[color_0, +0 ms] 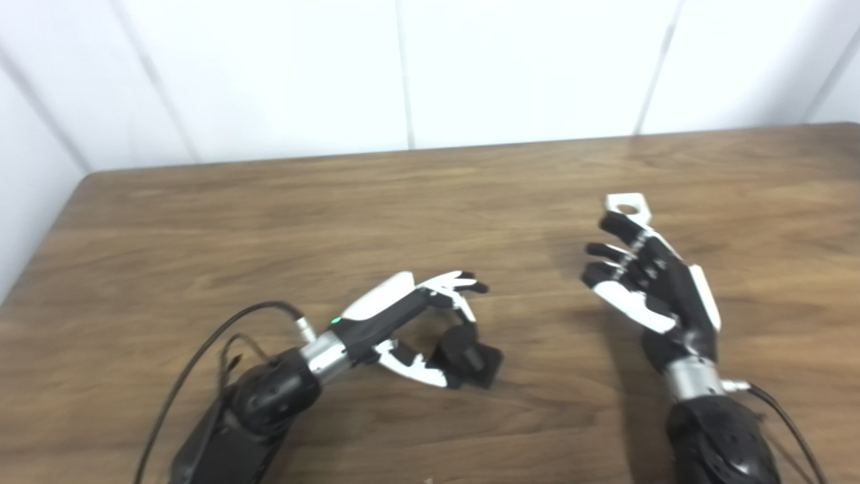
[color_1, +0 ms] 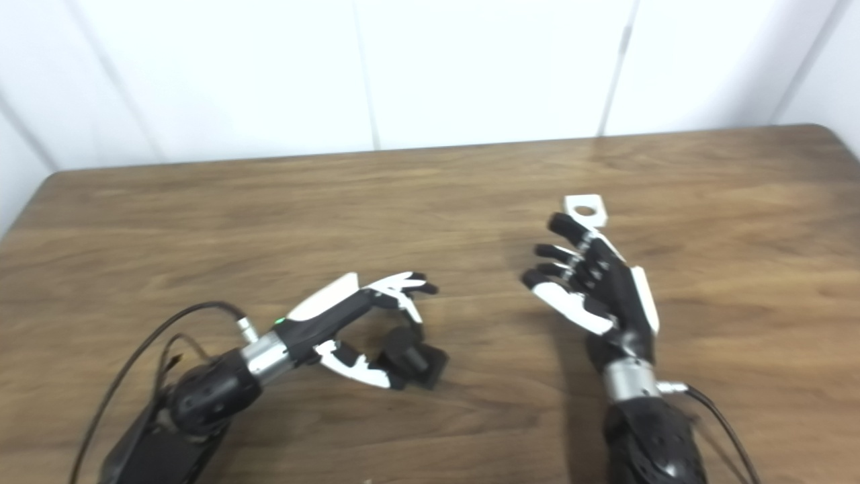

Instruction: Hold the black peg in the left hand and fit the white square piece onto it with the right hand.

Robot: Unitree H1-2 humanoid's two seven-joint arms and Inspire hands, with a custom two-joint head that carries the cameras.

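The black peg (color_0: pixel 470 355) lies on its square base on the wooden table (color_0: pixel 430 202), near the front middle. My left hand (color_0: pixel 420 323) curls over it, with the thumb against its near side and the fingers (color_0: pixel 463 282) coming down onto its top. The white square piece (color_0: pixel 628 205), with a round hole, lies flat on the table to the right. My right hand (color_0: pixel 641 282) hovers just on the near side of it, open with fingers spread; one fingertip overlaps the piece's near edge. Nothing is in the right hand.
A white panelled wall (color_0: pixel 403 67) runs behind the table's far edge. Black cables (color_0: pixel 201 356) trail from the left wrist over the table's front left. The table's left edge (color_0: pixel 40 255) is in view.
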